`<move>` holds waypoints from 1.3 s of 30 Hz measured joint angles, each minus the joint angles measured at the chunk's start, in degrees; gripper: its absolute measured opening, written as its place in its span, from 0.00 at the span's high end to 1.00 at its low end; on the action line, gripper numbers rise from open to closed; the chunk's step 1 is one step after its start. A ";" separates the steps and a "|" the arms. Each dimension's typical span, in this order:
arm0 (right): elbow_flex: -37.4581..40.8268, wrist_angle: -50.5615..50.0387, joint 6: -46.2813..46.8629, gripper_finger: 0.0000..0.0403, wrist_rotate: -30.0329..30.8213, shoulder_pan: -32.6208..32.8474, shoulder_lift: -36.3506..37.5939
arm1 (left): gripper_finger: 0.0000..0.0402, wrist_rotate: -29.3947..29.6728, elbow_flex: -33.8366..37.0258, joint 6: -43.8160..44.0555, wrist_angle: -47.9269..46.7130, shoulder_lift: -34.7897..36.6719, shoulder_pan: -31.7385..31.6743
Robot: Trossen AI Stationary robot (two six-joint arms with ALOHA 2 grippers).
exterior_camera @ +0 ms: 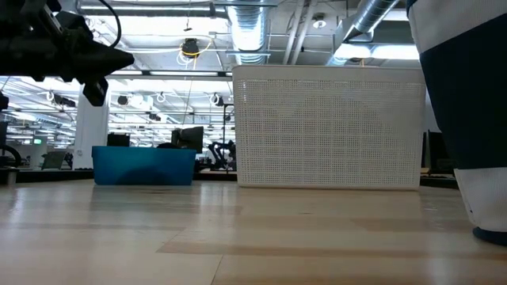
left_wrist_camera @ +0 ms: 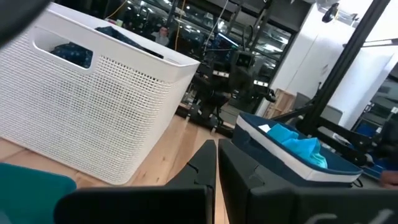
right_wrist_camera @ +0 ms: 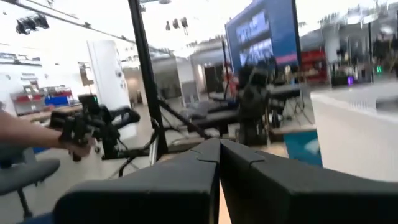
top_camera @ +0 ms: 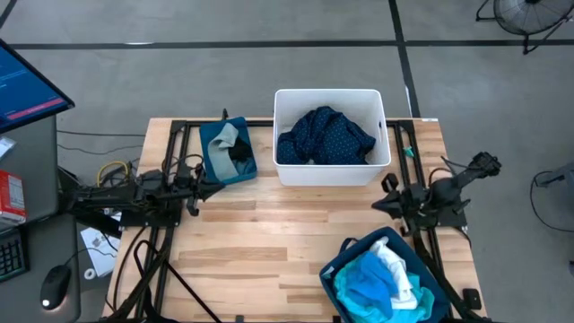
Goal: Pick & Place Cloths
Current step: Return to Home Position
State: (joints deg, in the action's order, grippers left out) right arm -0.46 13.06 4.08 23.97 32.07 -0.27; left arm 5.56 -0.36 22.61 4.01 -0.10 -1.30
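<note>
A navy cloth with small white dots (top_camera: 325,136) fills the white tub (top_camera: 285,170) at the table's far middle. Pale blue-grey and black cloths (top_camera: 230,144) lie in the teal bin (top_camera: 235,173) at the far left. Bright blue and white cloths (top_camera: 384,276) lie in the navy bin (top_camera: 334,266) at the near right. My left gripper (top_camera: 215,188) is shut and empty at the table's left edge, just near of the teal bin, pointing right (left_wrist_camera: 216,149). My right gripper (top_camera: 377,205) is shut and empty at the right edge, pointing left (right_wrist_camera: 219,144).
Bare wooden tabletop (top_camera: 287,233) lies between the two grippers and toward the near edge. Both arms sit folded low over their bases on dark frames. A monitor (top_camera: 27,85) and desk stand left of the table. A person's forearm (right_wrist_camera: 28,134) shows in the room beyond.
</note>
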 joint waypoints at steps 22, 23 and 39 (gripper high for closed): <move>0.07 -9.42 9.48 0.98 -4.18 -1.50 -0.25 | 1.00 2.03 0.00 0.22 0.39 -4.83 0.00; 0.07 -9.42 9.48 0.98 -4.18 -1.50 -0.26 | 1.00 2.03 0.00 0.22 0.41 -5.06 0.00; 0.12 -9.42 9.48 0.96 -4.40 -1.46 -0.30 | 1.00 2.06 0.00 0.20 0.84 -6.78 0.00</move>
State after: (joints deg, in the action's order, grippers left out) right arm -0.34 3.64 13.56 19.57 30.61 -0.58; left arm 7.62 -0.36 22.81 4.86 -6.87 -1.30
